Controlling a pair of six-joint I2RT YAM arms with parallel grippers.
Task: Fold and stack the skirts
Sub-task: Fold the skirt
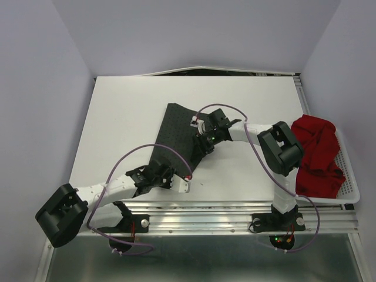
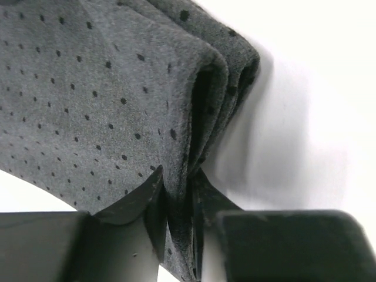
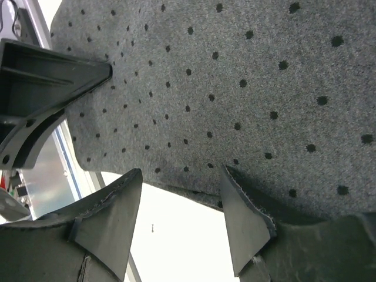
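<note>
The left pincer (image 2: 179,194) is seen clamped shut on the dark grey dotted skirt (image 1: 176,126). A folded edge of several layers is pinched tight between its fingers (image 2: 282,247), and the cloth is bunched up just beyond the tips. White table (image 1: 129,117) is shown to the right of that fold.

Over to the right pincer (image 3: 182,176): it is held open, jaws well apart, and nothing is gripped. The grey skirt's edge is laid right at its fingertips. The right-hand finger (image 3: 247,223) is either touching the hem or tucked just under it; which of the two cannot be told. Bare table is seen in the gap between the two fingers.

From above, the grey skirt is found spread on the table between the two pincers. Its near corner is taken by the left pincer, and the right pincer is placed at its right-hand edge, farther from the bases.

The red skirt (image 1: 317,154) is found well off to the right of the right pincer, beyond that arm's elbow. It is crumpled in a heap in the white mesh basket (image 1: 351,187) at the table's right edge, apart from the grey one.
</note>
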